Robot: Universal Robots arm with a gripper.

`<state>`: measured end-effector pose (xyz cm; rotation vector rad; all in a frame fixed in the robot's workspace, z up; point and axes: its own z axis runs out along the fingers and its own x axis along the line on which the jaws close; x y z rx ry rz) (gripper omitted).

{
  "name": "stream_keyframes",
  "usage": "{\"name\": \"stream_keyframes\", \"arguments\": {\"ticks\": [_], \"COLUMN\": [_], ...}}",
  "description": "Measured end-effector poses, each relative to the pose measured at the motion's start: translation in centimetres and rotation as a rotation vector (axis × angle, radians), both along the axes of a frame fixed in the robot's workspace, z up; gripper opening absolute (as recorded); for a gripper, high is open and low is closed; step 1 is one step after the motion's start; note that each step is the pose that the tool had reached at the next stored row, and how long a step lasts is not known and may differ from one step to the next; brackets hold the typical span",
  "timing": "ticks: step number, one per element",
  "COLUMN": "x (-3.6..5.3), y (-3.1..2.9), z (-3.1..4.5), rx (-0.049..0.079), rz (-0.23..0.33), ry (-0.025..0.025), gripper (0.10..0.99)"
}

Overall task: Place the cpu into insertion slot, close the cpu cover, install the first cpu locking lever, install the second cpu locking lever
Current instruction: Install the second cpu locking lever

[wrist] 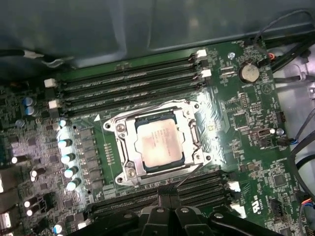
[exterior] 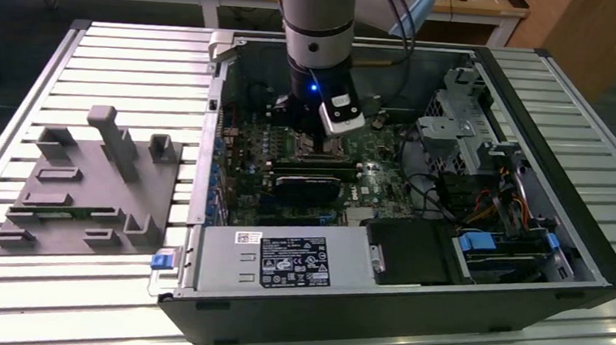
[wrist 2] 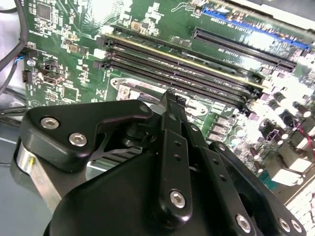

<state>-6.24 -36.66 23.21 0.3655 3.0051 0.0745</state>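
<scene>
In the first wrist view the cpu point(wrist: 158, 143), with its dull metal top, lies flat in the insertion slot point(wrist: 116, 128) on the green motherboard. The silvery cpu cover point(wrist: 129, 150) lies down around it as a frame. A thin locking lever point(wrist: 183, 172) runs along the socket edge nearest my fingertips. My gripper point(wrist: 168, 195) hovers just off that edge, shut with nothing visible between its fingers. In the second wrist view my gripper point(wrist 2: 171, 98) has its black fingers pressed together above a corner of the socket point(wrist 2: 129, 91). The exterior view has my gripper point(exterior: 326, 144) low inside the computer case.
Memory slots point(wrist: 128, 83) flank the socket on two sides. Capacitors point(wrist: 66, 157) and a coin cell point(wrist: 248, 73) stand nearby, with cables point(wrist: 301, 147) at the board's edge. The case walls point(exterior: 530, 98) and power supply point(exterior: 280, 260) enclose the board. A grey fixture point(exterior: 90, 182) sits at the exterior view's left.
</scene>
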Motion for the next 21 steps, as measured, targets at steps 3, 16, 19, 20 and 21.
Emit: {"name": "stream_keyframes", "arguments": {"ticks": [3, 16, 19, 20, 21], "x": [-0.26, -1.51, -1.58, -1.60, -1.60], "y": [-0.25, -1.09, -1.26, -1.27, -1.27], "z": [-0.21, -1.30, -1.46, -1.48, -1.48], "rx": [0.000, 0.004, 0.007, 0.010, 0.012], "rz": [0.012, 0.060, 0.067, 0.069, 0.071], "ry": [0.0001, 0.0000, 0.0000, -0.0002, -0.0001], "gripper": [0.106, 0.106, 0.106, 0.106, 0.106]}}
